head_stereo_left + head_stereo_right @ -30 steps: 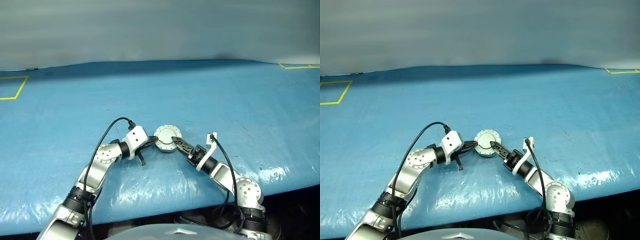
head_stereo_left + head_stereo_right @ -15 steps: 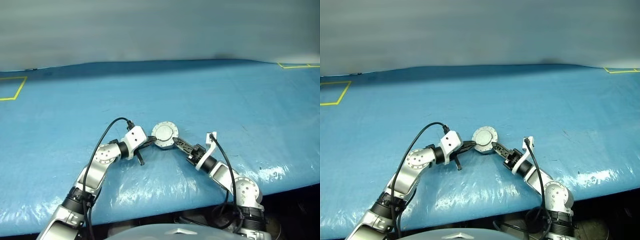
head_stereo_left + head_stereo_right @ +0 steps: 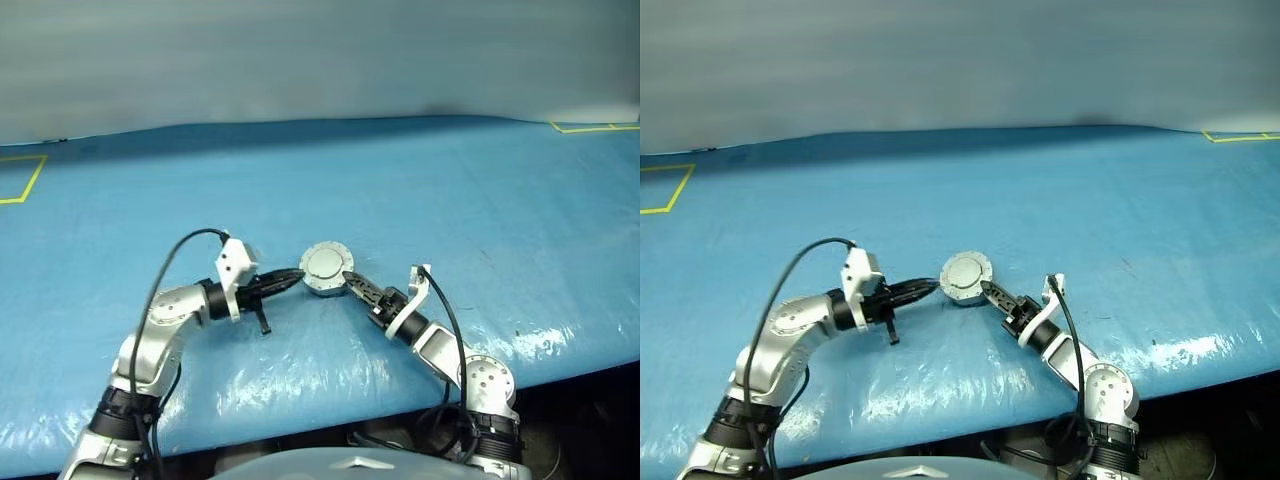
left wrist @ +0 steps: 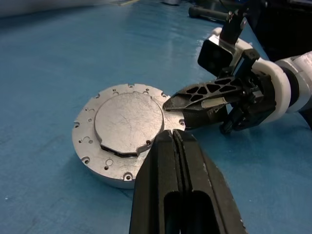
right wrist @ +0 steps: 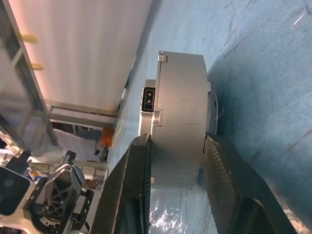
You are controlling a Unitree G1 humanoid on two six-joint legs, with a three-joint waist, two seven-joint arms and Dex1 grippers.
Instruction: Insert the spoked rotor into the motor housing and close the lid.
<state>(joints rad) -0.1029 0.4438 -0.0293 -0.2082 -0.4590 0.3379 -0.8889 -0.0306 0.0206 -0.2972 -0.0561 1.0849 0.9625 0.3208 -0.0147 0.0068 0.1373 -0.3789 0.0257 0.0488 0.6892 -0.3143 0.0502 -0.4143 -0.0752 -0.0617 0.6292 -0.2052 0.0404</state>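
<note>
The housing (image 4: 100, 168) is a round, shallow, silver-grey metal case lying flat on the blue surface (image 3: 450, 200), near its front edge. Small screw holes ring its top rim. The lid (image 4: 127, 122), a scratched grey metal disc with one flat notched edge, lies closed over it, level and centred, hiding the inside. From the side the case shows a plain cylindrical wall, with a small dark socket (image 5: 148, 99) set in the edge of the raised part on top.
</note>
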